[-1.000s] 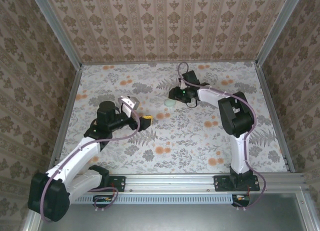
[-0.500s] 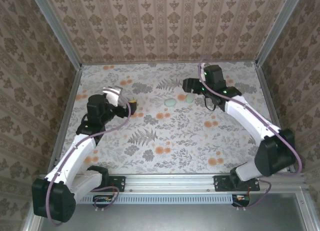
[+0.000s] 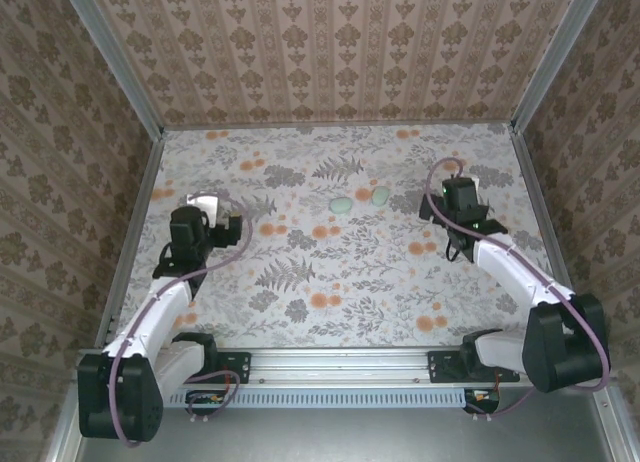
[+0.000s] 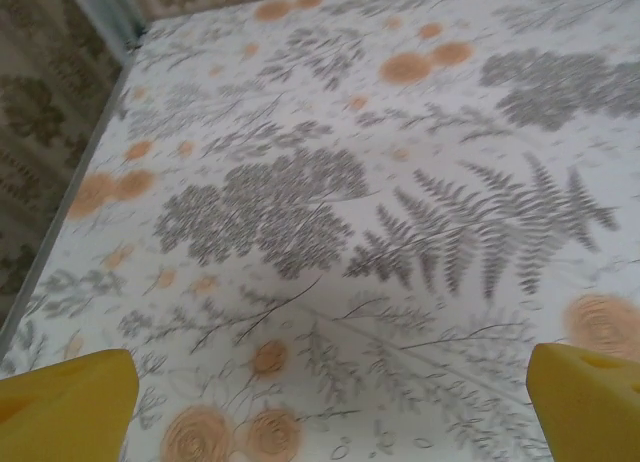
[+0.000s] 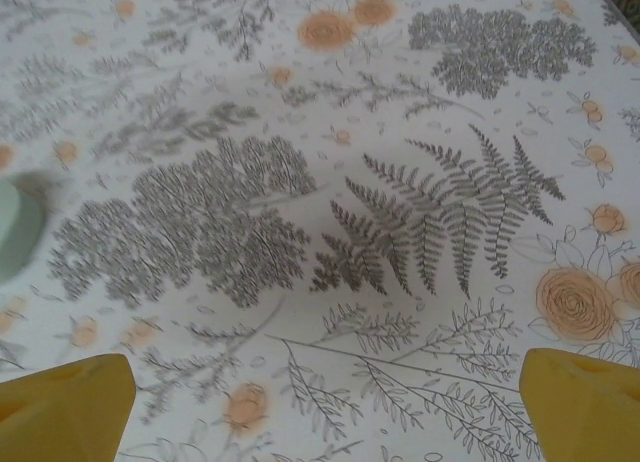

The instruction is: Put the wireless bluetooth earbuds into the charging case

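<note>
Now right end effector [image 5: 322,402] released, withdrawn from charging case [image 3: 341,205]; left end effector [image 4: 325,407] released, retracted.

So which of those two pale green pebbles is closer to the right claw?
The right-hand pebble, the one slightly farther back on the table. The other pebble lies to its left, toward the middle, farther from the right claw.

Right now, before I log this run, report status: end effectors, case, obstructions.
Left end effector open, empty. Right end effector open, empty. Charging case on the table, ungripped; second pale green piece beside it. Nothing in the way.
</note>
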